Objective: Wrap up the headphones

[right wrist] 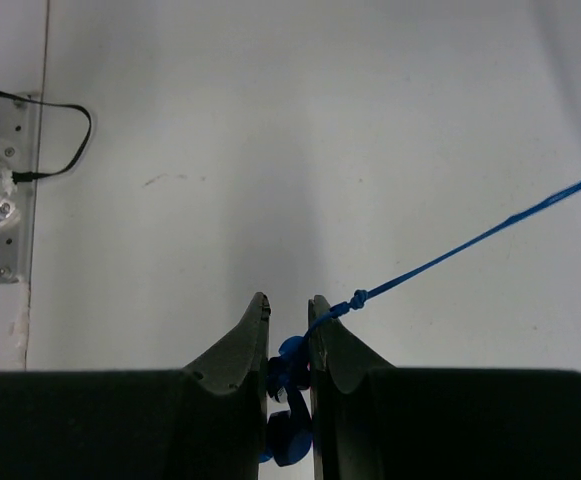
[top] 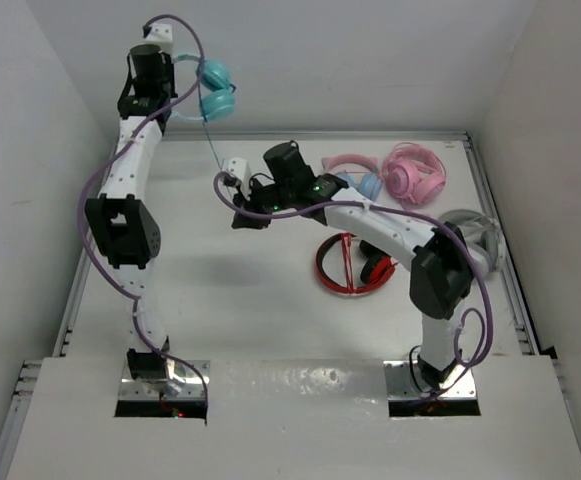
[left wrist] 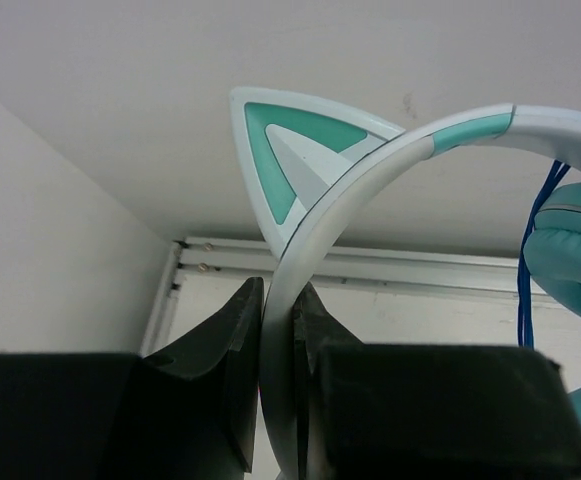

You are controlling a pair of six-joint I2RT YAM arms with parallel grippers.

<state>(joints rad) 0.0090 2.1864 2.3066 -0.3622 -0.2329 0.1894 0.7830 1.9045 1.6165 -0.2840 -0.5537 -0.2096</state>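
Two clamps: left gripper (left wrist: 278, 297) on the headband (left wrist: 370, 165) of the headphones (top: 208, 92), right gripper (right wrist: 288, 308) on the cable (right wrist: 470, 243) end below them. Wrapping seems unstarted; next, likely, wind the cable around the headband.

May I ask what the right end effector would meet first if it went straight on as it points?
Likely the bare white table; nothing else lies ahead of the right end effector, which grips the blue cable. Depth is unclear.

White table (top: 240, 300), metal rail round the edges. Carried four headphone pairs, all in the right half: pink-banded pair with blue cups (top: 366, 183) at the far edge, just beside an all-pink pair (top: 415, 173); red pair (top: 342, 264) mid-table; grey pair (top: 476, 229) by the right rail.
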